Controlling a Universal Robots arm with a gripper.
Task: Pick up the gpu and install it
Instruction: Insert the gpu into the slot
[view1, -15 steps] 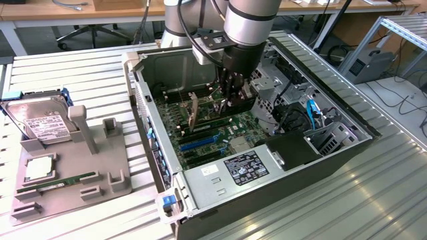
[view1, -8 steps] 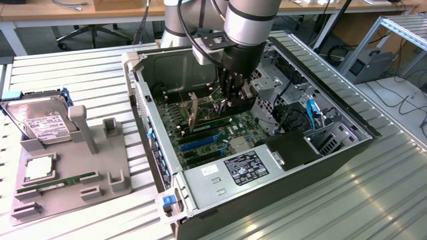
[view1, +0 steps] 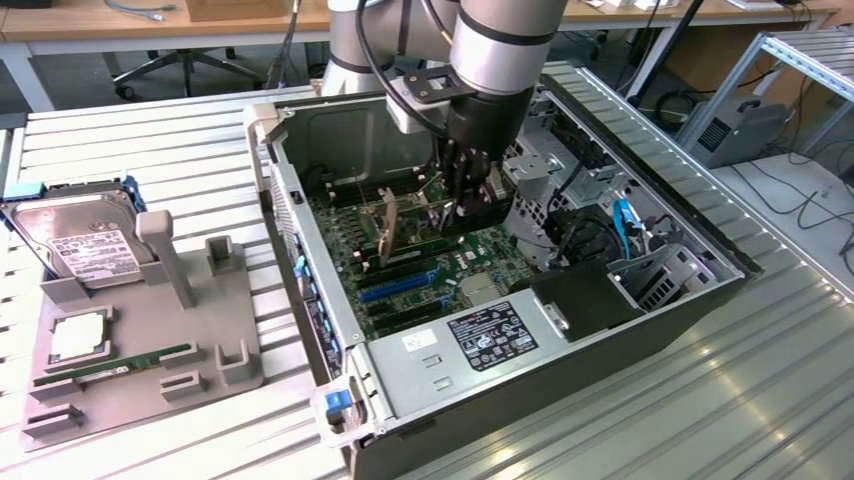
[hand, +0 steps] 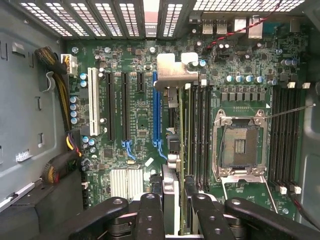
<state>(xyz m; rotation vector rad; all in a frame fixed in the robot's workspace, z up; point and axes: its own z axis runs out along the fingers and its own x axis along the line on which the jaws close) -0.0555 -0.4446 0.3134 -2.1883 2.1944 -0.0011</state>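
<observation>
At the centre of the exterior view, the gpu (view1: 394, 225), judged light, stiff and fragile, is being held edge-on above the motherboard (view1: 474, 255) by the gripper (view1: 458, 203), half-closed on its top edge.

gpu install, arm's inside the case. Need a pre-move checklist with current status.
1. Grip: fingers closed on the gpu: ok.
2. gpu on edge over the motherboard: ok.
3. silver bracket points toward the case's rear vents: ok.
4. Card edge lined up with the blue slot: cannot tell; it looks beside the slot.
5. gpu seated in a slot: cannot tell.
</observation>
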